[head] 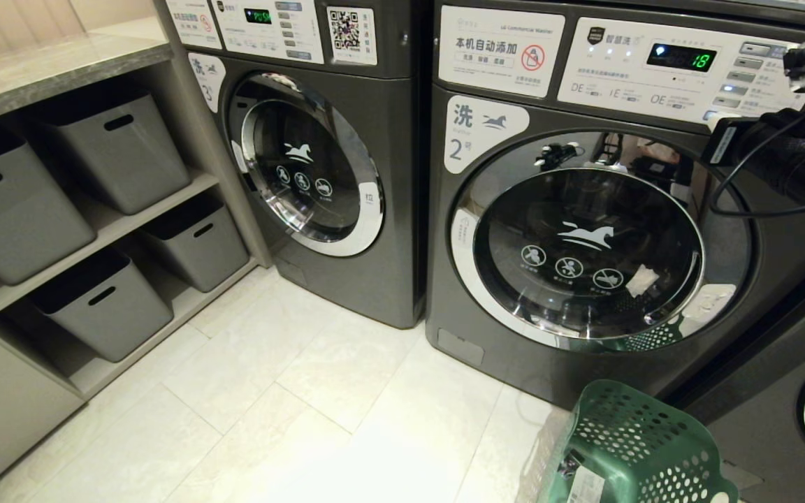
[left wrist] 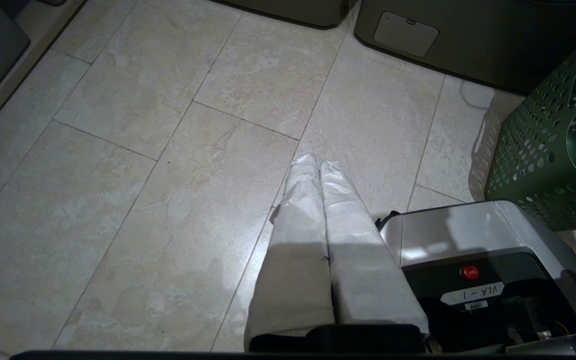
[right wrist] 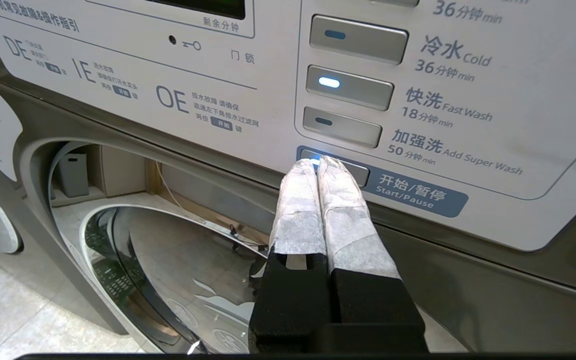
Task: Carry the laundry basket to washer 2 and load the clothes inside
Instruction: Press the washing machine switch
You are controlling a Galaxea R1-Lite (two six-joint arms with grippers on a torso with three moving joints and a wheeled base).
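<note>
Washer 2 [head: 588,251] fills the middle of the head view, its round glass door closed and its display lit. My right arm [head: 787,154] reaches in from the right to the washer's control panel. In the right wrist view my right gripper [right wrist: 318,162] is shut, its white-wrapped tips against the lit Start/Pause button [right wrist: 355,173]. The green perforated laundry basket [head: 633,447] stands on the floor below the door, to the right. My left gripper [left wrist: 318,162] hangs shut and empty over the floor tiles, with the laundry basket [left wrist: 553,145] off to one side. The clothes do not show.
Another dark washer [head: 318,161] stands to the left of washer 2, and a third [head: 794,419] to the lower right. Grey storage bins [head: 116,150] sit on shelves at the left. My own base [left wrist: 468,240] lies next to the basket. Pale tiled floor [head: 305,391] spreads before the machines.
</note>
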